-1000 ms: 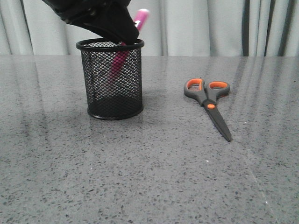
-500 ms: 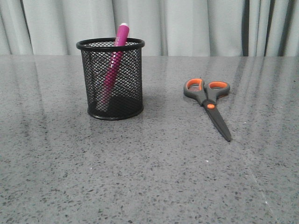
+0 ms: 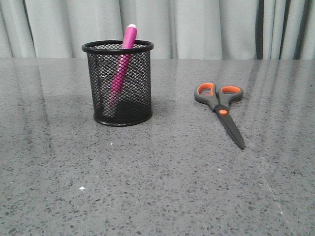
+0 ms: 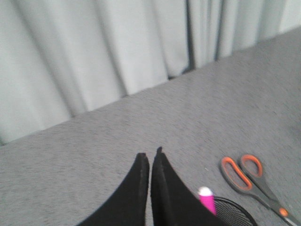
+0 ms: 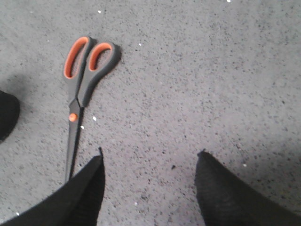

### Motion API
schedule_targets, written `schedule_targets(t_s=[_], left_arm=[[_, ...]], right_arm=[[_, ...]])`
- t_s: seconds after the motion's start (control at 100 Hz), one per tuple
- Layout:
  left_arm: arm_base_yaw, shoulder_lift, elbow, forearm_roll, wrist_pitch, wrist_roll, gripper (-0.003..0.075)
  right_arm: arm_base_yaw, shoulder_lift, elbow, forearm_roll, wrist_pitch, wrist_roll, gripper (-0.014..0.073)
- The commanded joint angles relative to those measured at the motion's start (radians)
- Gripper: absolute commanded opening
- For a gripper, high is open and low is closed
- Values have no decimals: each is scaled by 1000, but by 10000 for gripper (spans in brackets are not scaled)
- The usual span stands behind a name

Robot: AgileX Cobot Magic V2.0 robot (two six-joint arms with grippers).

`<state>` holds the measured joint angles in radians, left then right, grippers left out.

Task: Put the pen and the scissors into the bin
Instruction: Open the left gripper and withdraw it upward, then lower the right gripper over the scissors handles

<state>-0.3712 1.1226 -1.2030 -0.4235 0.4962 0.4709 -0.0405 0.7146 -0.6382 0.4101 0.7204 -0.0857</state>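
The magenta pen [image 3: 121,64] stands tilted inside the black mesh bin [image 3: 118,83] at the table's left, its whitish end above the rim. The scissors [image 3: 220,109] lie flat to the right of the bin, handles away from me, blades shut. No gripper shows in the front view. In the left wrist view my left gripper [image 4: 150,157] is shut and empty, above the pen's tip [image 4: 206,197] and the bin's rim [image 4: 235,211], with the scissors [image 4: 249,179] beyond. In the right wrist view my right gripper [image 5: 150,154] is open and empty above the table, the scissors [image 5: 82,84] beside it.
The grey speckled table [image 3: 162,187] runs back to pale curtains [image 3: 197,24] behind its far edge. A dark object [image 5: 7,115] shows at the edge of the right wrist view.
My left gripper has let go of the pen and risen out of the front view. The pen dropped into the bin and now leans inside it. The bin stayed in place.
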Motion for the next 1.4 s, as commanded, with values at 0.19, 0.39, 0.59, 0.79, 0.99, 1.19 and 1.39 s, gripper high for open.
schedule_targets(t_s=[0.19, 0.39, 0.59, 0.79, 0.99, 1.19, 1.39], left_arm=[[80, -158, 68, -12, -139, -49, -22], [80, -180, 147, -16, -195, -89, -22], [80, -254, 245, -16, -270, -89, -22], [80, -354, 327, -14, -327, -89, -22], [93, -446, 401, 19, -354, -89, -22], [181, -486, 450, 22, -348, -89, -22], [273, -489, 457, 19, -318, -89, -22]], right_arm=[[1, 4, -34, 94, -156, -8, 381], [1, 4, -34, 151, -160, -100, 381], [1, 4, -34, 206, -138, -183, 381], [1, 4, -34, 206, -135, -185, 381], [1, 29, -36, 208, -81, -217, 381], [3, 75, -52, 213, -76, -254, 381], [5, 146, -95, 229, -63, -261, 381]])
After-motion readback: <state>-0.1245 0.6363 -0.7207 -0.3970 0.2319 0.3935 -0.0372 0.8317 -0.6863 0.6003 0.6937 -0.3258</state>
